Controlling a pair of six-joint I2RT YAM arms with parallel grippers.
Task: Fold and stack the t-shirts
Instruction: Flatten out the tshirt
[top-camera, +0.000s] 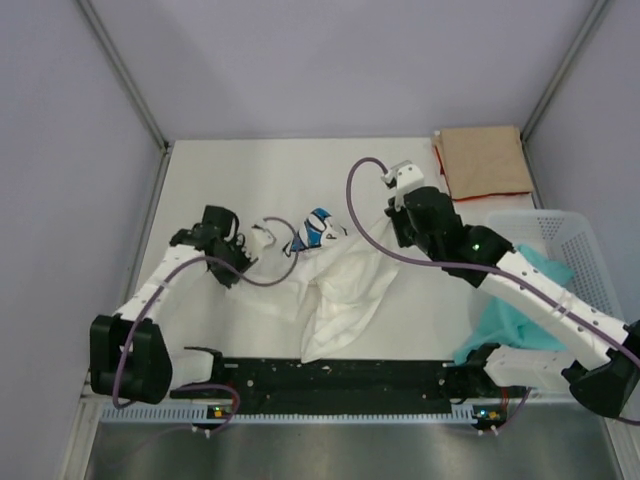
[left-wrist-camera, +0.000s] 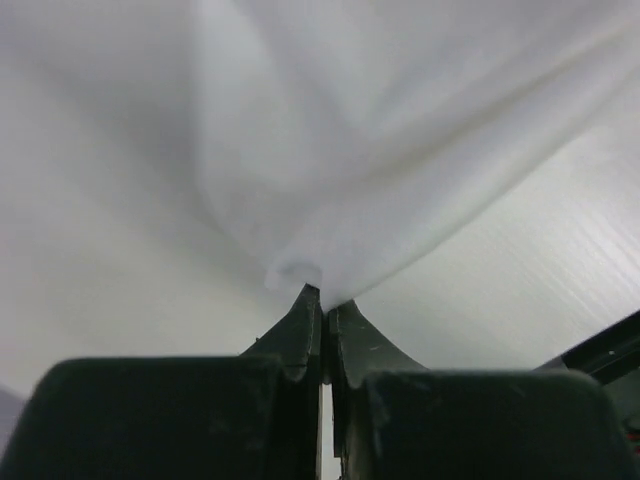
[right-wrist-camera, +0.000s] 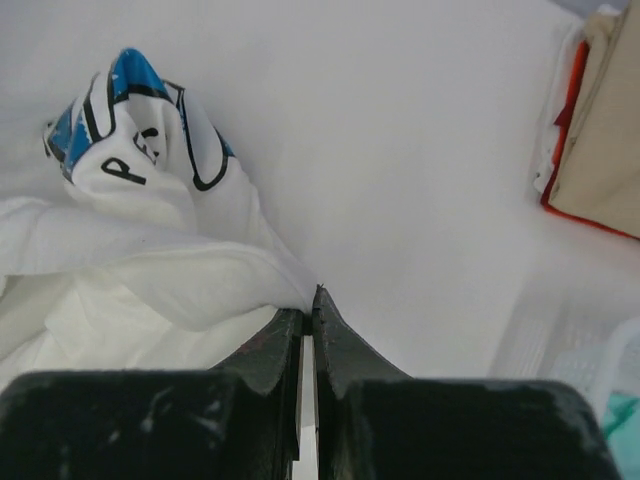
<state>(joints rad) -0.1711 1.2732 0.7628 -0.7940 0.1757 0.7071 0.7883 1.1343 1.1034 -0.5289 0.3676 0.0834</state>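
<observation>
A white t-shirt (top-camera: 345, 290) lies crumpled mid-table, its blue daisy print with black letters (top-camera: 318, 228) bunched at the top. In the left wrist view my left gripper (left-wrist-camera: 322, 297) is shut on a pinched fold of the white t-shirt (left-wrist-camera: 400, 150). From above, this left gripper (top-camera: 252, 242) sits at the shirt's left edge. My right gripper (right-wrist-camera: 308, 303) is shut on a hem of the white t-shirt (right-wrist-camera: 150, 280), right of the print (right-wrist-camera: 130, 120); overhead, the right gripper (top-camera: 393, 232) is at the shirt's upper right. A tan t-shirt with red edge (top-camera: 485, 160) lies folded at the back right.
A white mesh basket (top-camera: 575, 240) stands at the right edge with a teal cloth (top-camera: 520, 295) hanging out of it, partly under the right arm. Metal frame posts run along both sides at the back. A black rail (top-camera: 330, 378) borders the near edge.
</observation>
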